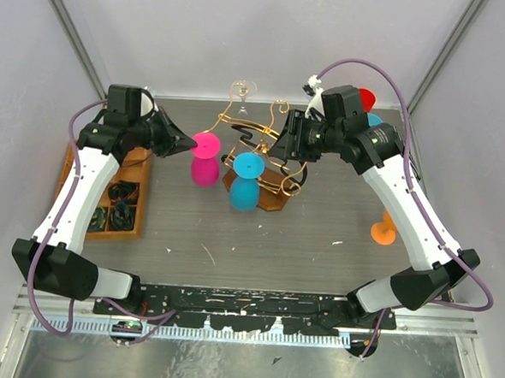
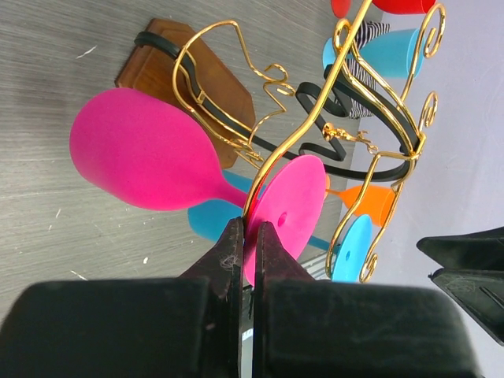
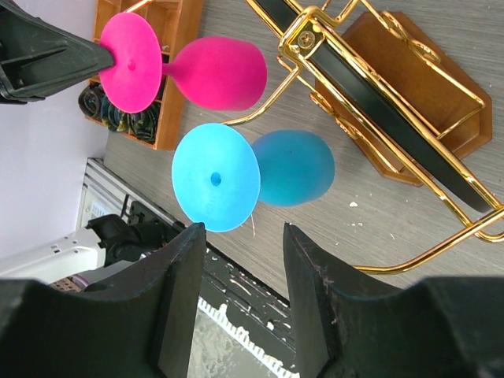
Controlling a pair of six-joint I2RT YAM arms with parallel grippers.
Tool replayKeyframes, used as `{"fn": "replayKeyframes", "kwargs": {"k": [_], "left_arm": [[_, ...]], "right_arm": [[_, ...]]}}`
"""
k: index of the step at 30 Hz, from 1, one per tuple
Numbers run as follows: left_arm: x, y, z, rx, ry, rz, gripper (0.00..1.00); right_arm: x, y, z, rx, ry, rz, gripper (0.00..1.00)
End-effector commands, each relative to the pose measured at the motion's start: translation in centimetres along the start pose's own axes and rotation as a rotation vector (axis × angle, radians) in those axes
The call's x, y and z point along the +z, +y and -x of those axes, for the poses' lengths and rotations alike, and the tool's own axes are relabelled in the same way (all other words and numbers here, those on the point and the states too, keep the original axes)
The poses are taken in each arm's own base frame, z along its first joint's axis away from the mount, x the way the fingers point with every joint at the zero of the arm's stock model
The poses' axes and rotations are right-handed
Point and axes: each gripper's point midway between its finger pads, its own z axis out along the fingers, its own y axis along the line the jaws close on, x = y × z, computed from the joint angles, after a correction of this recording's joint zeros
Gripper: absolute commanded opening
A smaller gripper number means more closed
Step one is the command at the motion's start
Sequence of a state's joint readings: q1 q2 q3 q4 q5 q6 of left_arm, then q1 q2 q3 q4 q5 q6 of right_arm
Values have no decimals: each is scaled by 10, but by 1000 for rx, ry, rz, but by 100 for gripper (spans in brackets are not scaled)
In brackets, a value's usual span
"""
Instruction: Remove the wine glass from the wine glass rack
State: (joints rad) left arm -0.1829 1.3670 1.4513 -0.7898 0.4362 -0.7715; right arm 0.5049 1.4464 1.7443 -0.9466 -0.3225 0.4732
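The wine glass rack (image 1: 268, 139) of gold wire (image 2: 315, 102) stands on its wooden base (image 2: 216, 87) mid-table. A pink wine glass (image 1: 205, 162) hangs upside down at the end of the rack's left arm. In the left wrist view its bowl (image 2: 142, 150) points left. My left gripper (image 2: 250, 230) is shut on the rim of its round foot (image 2: 293, 203), beside the gold wire. A blue wine glass (image 3: 215, 177) hangs next to it. My right gripper (image 3: 240, 230) stands open just short of the blue foot, holding nothing.
An orange compartment tray (image 1: 119, 194) lies at the left, under the left arm. An orange glass (image 1: 384, 231) stands at the right. A red glass (image 1: 366, 99) and another blue one (image 1: 375, 119) sit behind the right arm. A clear glass (image 1: 241, 90) is at the back.
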Motion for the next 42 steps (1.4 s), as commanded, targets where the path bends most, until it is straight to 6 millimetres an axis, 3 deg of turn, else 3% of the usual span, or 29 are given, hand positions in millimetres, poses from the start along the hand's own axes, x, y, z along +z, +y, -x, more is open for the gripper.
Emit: {"fn": "replayKeyframes", "kwargs": {"k": [1, 17, 27, 35, 42], "left_arm": [[-12, -19, 4, 26, -24, -59, 0], [-40, -31, 5, 0, -68, -54, 0], [-27, -32, 4, -34, -52, -88, 0], [-27, -25, 29, 3, -154, -10, 0], [-25, -34, 49, 7, -216, -15, 0]], "right_arm": [[-12, 10, 11, -39, -69, 31, 50], [-16, 7, 11, -50, -76, 23, 50], [-18, 7, 11, -53, -81, 22, 50], [-20, 8, 12, -55, -87, 26, 50], [-19, 8, 12, -54, -87, 22, 50]]}}
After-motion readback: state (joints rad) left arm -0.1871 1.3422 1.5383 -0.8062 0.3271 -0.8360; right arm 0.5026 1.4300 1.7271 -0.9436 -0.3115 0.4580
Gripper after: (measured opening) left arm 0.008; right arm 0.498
